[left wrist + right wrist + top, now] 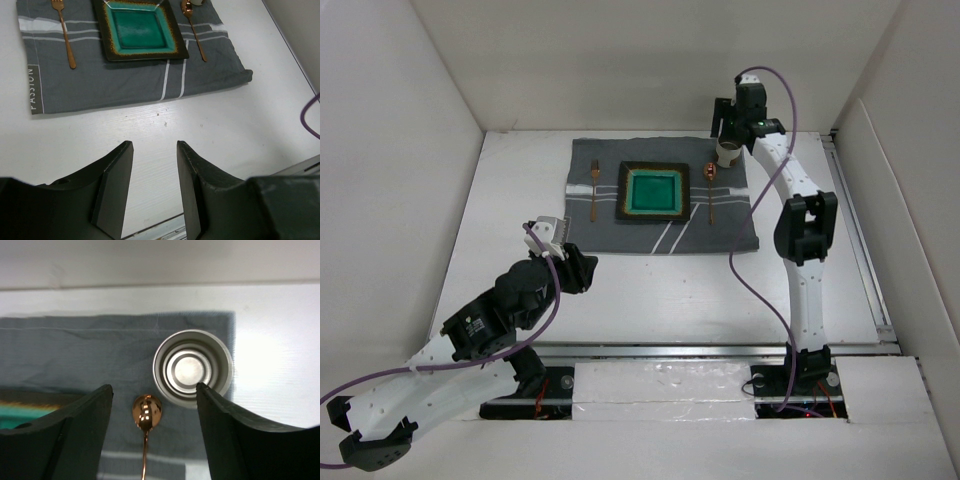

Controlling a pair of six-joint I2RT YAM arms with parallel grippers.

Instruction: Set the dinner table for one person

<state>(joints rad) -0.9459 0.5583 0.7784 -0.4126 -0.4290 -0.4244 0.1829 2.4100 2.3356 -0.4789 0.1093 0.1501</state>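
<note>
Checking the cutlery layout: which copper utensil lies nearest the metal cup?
The spoon, right of the green plate; its bowl sits just beside the cup. The fork lies on the plate's opposite side, farther away.

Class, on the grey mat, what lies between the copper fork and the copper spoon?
The square teal plate sits between the fork and the spoon, apart from both. The top external view shows it best, the left wrist view too.

Shows soft, matt woven cloth in the grey striped mat [125,80] and glossy glazed ceramic in the teal plate [137,27]. Gleams as polished copper-toned metal in the fork [65,35] and spoon [146,412], as brushed silvery metal in the cup [192,367]. Looks smooth, matt and white across the dinner table [225,125].
</note>
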